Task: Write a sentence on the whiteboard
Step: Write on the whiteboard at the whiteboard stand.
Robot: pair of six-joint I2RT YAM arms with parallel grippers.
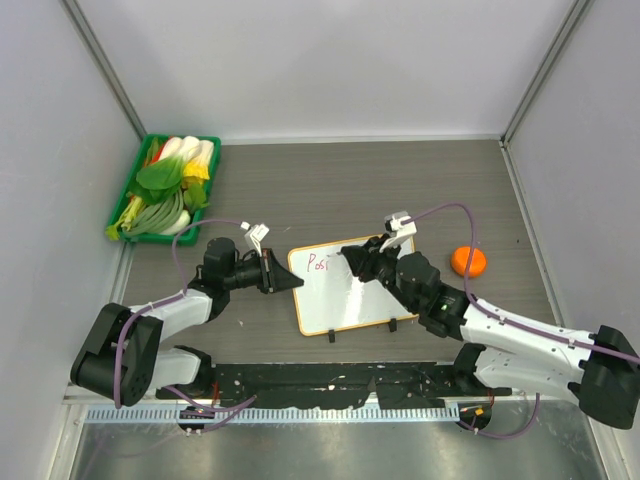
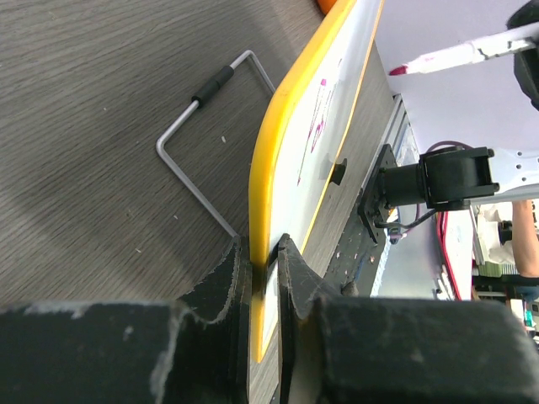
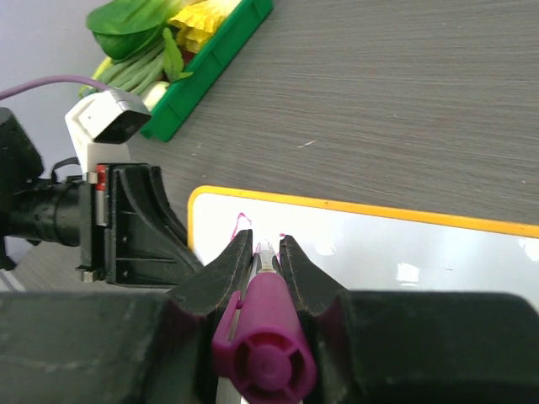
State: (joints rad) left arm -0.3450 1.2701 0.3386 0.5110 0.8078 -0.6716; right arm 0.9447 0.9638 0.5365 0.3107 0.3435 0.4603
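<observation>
Left gripper (image 1: pixel 280 272) clamped on whiteboard (image 1: pixel 350 300) left edge; right gripper (image 1: pixel 352 262) closed around purple marker (image 3: pixel 263 349) near started sentence (image 1: pixel 318 265) "Posi".

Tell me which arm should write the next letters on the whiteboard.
Right. The right claw grips the purple marker, tip pointed at the whiteboard beside the letters already written. The left claw is clamped on the board's edge, steadying it, so it isn't free.

bright, even light from overhead; shadows soft and faint. right wrist view: small glare spots on the whiteboard (image 3: pixel 404 273) toward 4 o'clock, and the near end of the marker (image 3: pixel 265 358) at 6 o'clock is blurred. left wrist view: a broad soft shadow crosses the table (image 2: pixel 84 210) at 9 o'clock.
</observation>
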